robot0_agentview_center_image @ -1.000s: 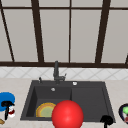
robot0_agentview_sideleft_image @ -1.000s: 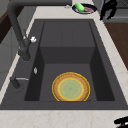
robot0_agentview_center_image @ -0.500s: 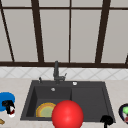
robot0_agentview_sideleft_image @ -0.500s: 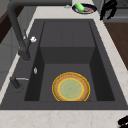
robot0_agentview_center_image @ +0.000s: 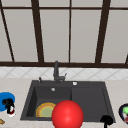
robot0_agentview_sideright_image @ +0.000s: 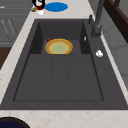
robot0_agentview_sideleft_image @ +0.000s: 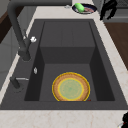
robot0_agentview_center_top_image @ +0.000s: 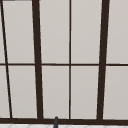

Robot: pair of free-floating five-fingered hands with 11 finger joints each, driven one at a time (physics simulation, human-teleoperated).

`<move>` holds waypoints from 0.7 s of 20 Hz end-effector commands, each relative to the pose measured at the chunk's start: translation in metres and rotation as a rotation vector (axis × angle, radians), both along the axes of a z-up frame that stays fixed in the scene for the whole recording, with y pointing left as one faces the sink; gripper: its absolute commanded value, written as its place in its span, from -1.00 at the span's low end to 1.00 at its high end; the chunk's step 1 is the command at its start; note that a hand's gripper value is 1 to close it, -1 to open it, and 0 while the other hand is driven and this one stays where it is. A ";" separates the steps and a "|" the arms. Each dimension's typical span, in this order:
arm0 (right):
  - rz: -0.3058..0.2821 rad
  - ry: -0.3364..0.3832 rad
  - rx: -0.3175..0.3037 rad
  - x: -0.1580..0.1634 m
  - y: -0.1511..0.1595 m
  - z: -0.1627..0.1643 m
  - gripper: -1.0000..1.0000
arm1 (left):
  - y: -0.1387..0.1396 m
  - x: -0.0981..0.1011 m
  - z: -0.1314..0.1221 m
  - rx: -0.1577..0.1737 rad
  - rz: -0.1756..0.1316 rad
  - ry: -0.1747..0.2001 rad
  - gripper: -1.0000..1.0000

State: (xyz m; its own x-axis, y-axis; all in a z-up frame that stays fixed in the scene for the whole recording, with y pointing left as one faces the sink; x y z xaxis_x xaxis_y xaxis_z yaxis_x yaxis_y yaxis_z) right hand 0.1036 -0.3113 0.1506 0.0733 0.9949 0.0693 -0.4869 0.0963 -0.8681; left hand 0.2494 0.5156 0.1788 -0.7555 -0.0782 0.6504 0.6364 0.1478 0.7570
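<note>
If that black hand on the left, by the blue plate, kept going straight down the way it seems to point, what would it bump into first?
Probably the counter. In the front view the left hand hangs at the blue plate, over a small red and white thing. That small thing may come first; depth is hard to judge here.

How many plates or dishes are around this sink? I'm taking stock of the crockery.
3: a yellow plate in the sink basin, a blue plate on the left counter by the left hand, and a dark dish on the right counter near the right hand.
</note>
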 end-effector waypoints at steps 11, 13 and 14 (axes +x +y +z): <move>0.000 0.000 0.000 0.000 0.000 0.000 0.00 | -0.023 0.034 0.054 0.017 -0.002 0.057 1.00; 0.000 0.000 0.000 0.000 0.000 0.000 0.00 | -0.033 0.040 0.056 0.012 -0.014 0.031 1.00; 0.000 0.000 0.000 0.000 0.000 0.000 0.00 | -0.039 0.044 0.058 0.014 -0.008 0.027 1.00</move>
State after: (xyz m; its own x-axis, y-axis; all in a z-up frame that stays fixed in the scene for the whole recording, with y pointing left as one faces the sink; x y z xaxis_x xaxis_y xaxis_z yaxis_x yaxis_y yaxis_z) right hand 0.1036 -0.3113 0.1506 0.0733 0.9949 0.0693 -0.4869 0.0963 -0.8681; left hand 0.2823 0.4920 0.2297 -0.7457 -0.0917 0.6599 0.6450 0.1490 0.7495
